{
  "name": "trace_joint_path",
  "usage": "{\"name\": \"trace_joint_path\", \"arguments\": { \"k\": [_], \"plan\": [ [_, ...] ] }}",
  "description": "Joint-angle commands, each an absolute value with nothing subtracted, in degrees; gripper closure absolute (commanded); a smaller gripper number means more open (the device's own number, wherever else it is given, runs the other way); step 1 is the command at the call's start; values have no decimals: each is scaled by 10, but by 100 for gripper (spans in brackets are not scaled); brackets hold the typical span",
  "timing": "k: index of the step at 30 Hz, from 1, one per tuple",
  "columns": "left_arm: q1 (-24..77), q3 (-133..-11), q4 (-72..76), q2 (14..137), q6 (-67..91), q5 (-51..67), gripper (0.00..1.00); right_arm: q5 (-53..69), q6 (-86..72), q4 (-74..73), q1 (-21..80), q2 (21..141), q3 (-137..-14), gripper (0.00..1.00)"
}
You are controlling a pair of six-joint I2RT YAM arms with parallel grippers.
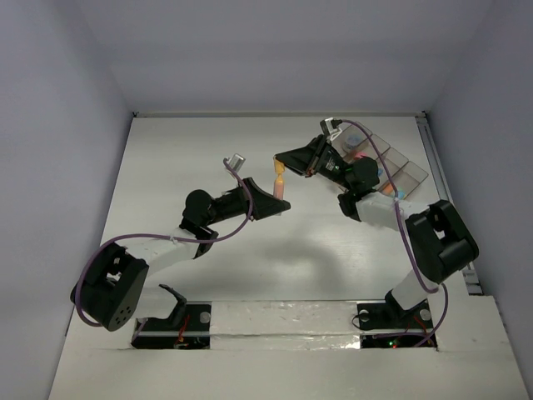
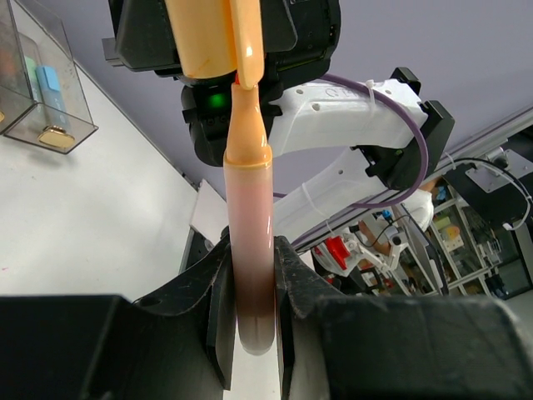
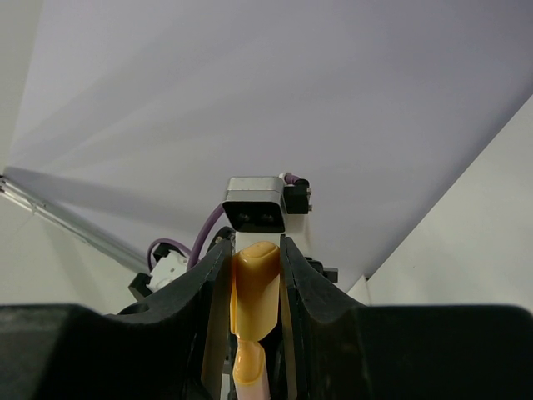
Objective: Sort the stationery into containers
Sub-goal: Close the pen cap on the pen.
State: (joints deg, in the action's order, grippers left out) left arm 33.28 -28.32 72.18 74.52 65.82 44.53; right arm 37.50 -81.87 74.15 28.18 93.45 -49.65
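Left wrist view gives the clearest reason for the pose: the left claw (image 2: 250, 260) is clamped narrow on the pinkish barrel of a marker (image 2: 248, 208), which stands upright out of it. The orange cap (image 2: 204, 37) above is pinched in the right claw (image 3: 254, 250), whose own camera shows that cap squeezed between its two fingers. A sliver of red tip shows between neck and cap, so the cap is not fully seated. I judge that the two arms are working one marker between them, one bracing the barrel while the other handles the cap. Whether the cap is going on or coming off I cannot tell.

From above, the marker hangs in the air over the middle of the tabletop (image 1: 208, 142), a short way left of the tray (image 1: 410, 172) at the far right. A blue marker (image 2: 50, 87) already lies in one compartment. The right arm's wrist and forearm lie across the tray and cover part of it, so they would have to clear before anything drops in.
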Motion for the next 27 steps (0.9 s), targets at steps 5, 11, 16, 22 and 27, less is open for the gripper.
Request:
{"name": "trace_joint_path", "arguments": {
  "k": [5, 11, 16, 22, 27],
  "plan": [
    [329, -303, 963, 734, 655, 435, 100, 381, -809, 951, 285, 904, -502, 100],
    [329, -312, 958, 733, 647, 434, 100, 388, -807, 946, 285, 900, -496, 100],
    [329, -339, 941, 732, 631, 432, 100, 392, -806, 956, 295, 910, -478, 99],
    [329, -365, 948, 737, 632, 432, 100, 409, -797, 983, 309, 926, -481, 97],
    [329, -373, 930, 715, 614, 423, 100, 426, -780, 983, 320, 906, -477, 96]
  ]
}}
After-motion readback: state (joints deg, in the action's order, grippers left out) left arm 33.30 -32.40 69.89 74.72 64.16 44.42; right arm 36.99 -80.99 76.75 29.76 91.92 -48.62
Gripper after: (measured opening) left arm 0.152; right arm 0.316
